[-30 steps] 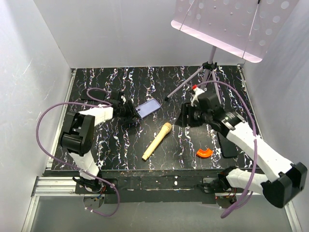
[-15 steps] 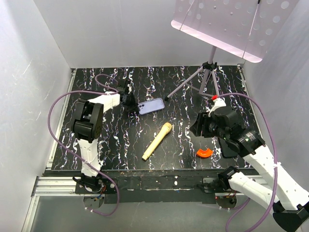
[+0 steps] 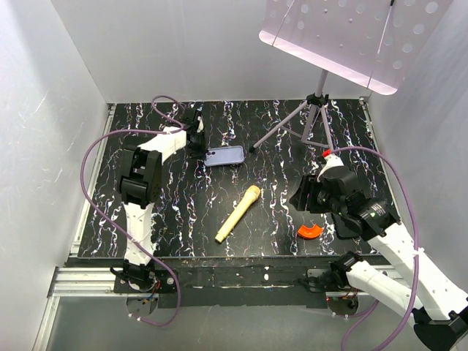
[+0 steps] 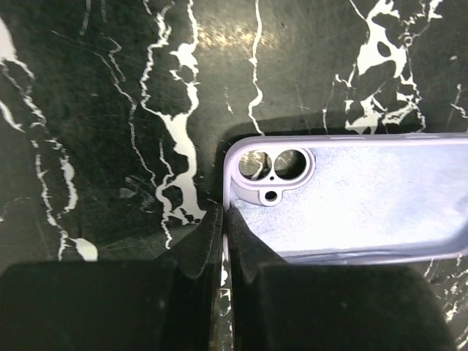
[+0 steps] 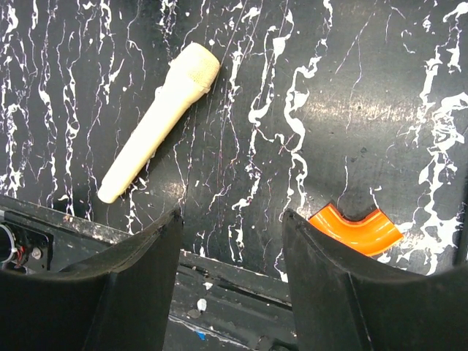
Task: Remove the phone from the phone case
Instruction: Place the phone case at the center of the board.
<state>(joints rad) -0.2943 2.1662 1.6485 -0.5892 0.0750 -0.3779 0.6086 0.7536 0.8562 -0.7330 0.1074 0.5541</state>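
Your left gripper [image 4: 223, 245] has just closed, jaws pinching the short-end rim of the phone case [image 4: 365, 194] beside its camera cutout; the case lies flat on the table [image 4: 95, 110] near the middle toward the back, swung squarer than a second ago, so the pinch seems to carry it; the phone cannot be made out apart from the case; your right gripper [image 5: 230, 248] hangs open and empty between the microphone [image 5: 157, 131] and the orange piece [image 5: 356, 230]; separation likely needs it.

White links, black joints on both arms [image 3: 398, 238]; looping purple cables [image 3: 82, 179]; matte black end effector fingers [image 5: 131, 285]
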